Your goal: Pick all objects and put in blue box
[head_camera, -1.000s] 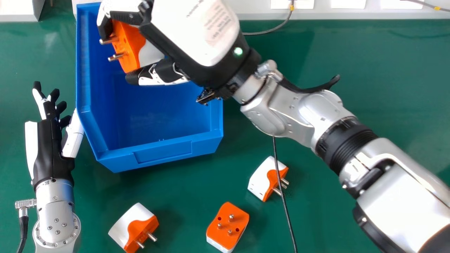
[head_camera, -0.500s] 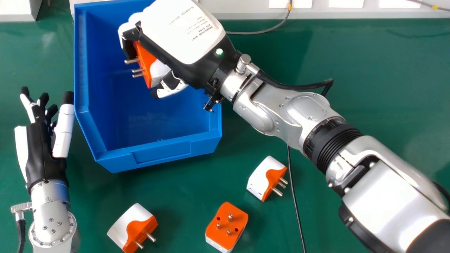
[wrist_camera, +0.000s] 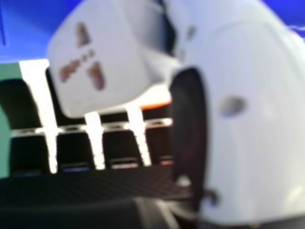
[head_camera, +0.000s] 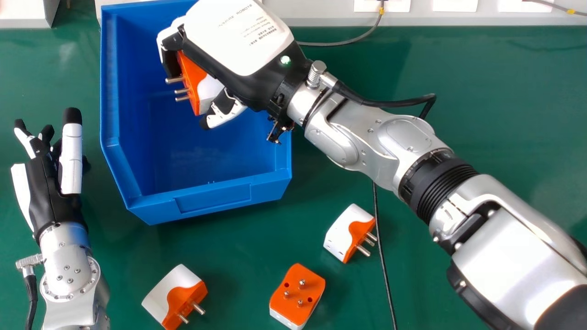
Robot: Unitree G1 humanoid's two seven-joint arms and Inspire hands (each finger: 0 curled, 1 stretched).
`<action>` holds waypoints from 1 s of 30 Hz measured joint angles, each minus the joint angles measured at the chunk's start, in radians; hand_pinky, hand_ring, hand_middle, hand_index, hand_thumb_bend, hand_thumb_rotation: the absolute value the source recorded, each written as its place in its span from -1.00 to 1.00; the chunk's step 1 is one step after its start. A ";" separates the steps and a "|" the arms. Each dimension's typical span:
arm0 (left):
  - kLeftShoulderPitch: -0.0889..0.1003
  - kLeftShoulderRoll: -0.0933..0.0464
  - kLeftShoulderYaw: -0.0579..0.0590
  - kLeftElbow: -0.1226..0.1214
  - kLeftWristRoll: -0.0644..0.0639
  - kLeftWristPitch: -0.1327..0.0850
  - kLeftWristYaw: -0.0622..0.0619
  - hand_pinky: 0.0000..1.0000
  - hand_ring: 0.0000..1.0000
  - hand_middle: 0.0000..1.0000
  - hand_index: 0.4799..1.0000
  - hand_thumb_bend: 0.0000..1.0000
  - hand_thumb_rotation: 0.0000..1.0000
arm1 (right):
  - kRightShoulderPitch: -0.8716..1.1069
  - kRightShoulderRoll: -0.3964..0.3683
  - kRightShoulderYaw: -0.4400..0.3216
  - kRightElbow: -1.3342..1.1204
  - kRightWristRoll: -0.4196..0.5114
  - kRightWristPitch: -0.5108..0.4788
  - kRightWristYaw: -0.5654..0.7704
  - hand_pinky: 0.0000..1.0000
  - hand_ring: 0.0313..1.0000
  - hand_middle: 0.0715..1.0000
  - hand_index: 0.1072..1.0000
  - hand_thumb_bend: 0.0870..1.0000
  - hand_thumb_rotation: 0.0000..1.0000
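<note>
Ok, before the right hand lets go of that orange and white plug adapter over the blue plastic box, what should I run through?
1. Adapter secure: ok, the orange and white plug adapter with metal pins is between the fingers and thumb of the right hand.
2. Over target: ok, it is within the outline of the blue plastic box.
3. Drop height above the box floor: cannot tell.
4. Left hand out of the way: ok, left of the box, fingers open.
5. Thin black cable off the rightmost adapter: cannot tell, it runs right beside the pins.
6. All adapters collected: not ok, three lie on the green table.
</note>
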 measured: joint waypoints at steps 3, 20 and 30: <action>-0.011 0.008 0.000 -0.014 0.000 0.052 0.002 0.60 0.73 0.86 0.83 0.54 0.49 | 0.000 -0.009 0.015 -0.008 -0.006 0.003 -0.003 -0.29 -0.10 -0.09 -0.07 -0.10 -1.00; -0.098 0.117 -0.058 -0.037 0.042 0.353 -0.055 0.36 0.53 0.73 0.73 0.53 0.09 | 0.000 -0.023 0.029 -0.052 -0.015 0.016 -0.016 -0.30 -0.14 -0.07 -0.06 -0.09 -1.00; -0.090 0.137 -0.072 -0.064 0.051 0.390 -0.093 0.19 0.40 0.66 0.64 0.64 0.01 | 0.003 -0.027 0.028 -0.056 0.000 0.015 -0.016 -0.24 -0.19 -0.07 -0.06 -0.07 -1.00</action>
